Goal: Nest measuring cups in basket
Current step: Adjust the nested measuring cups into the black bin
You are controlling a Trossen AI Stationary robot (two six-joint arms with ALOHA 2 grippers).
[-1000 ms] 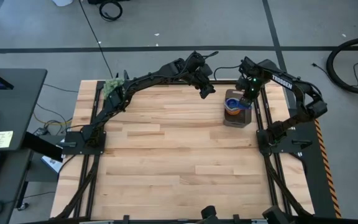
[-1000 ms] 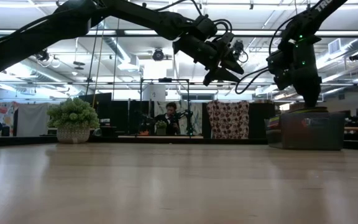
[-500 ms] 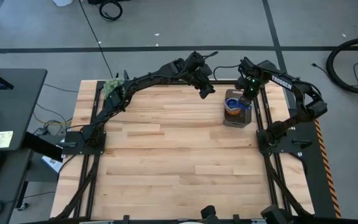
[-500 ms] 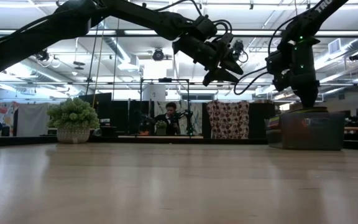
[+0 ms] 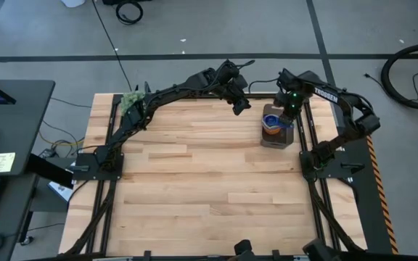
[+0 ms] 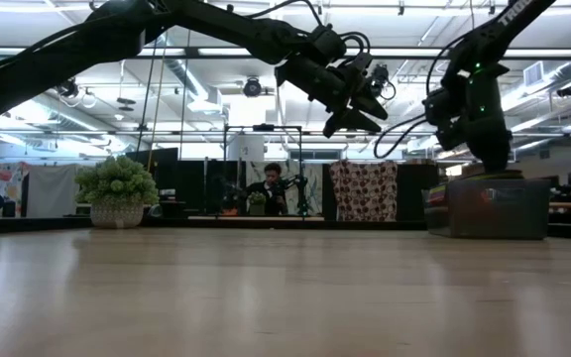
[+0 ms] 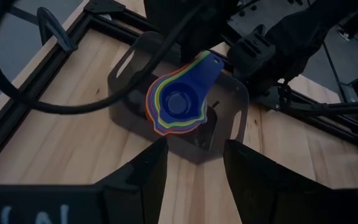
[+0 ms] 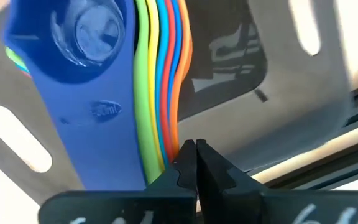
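The measuring cups [image 7: 179, 99] sit nested in one stack, dark blue on top, inside the dark grey basket [image 5: 276, 139] at the table's far right. Their handles [image 8: 157, 93] lie fanned together, pointing toward the far right wall. My right gripper [image 8: 194, 152] is shut and points down over the basket's far right part [image 5: 290, 112], its tips right beside the orange handle's edge. My left gripper [image 7: 194, 155] hangs open and empty in the air left of the basket [image 5: 242, 107], tilted down toward it. My right gripper's shut fingertips [image 8: 185, 163] stand from above against the edge of the orange handle [image 8: 178, 118], near the handles' free end. I cannot tell whether they touch it. The stack rests in the basket.
A fuzzy green plant ball [image 5: 131, 101] sits at the far left edge. Black frame rails [image 5: 307, 138] run close beside the basket on its right. Bare wood [image 5: 202, 181] lies open across the middle and near side. A person [image 6: 271, 186] sits in the room beyond.
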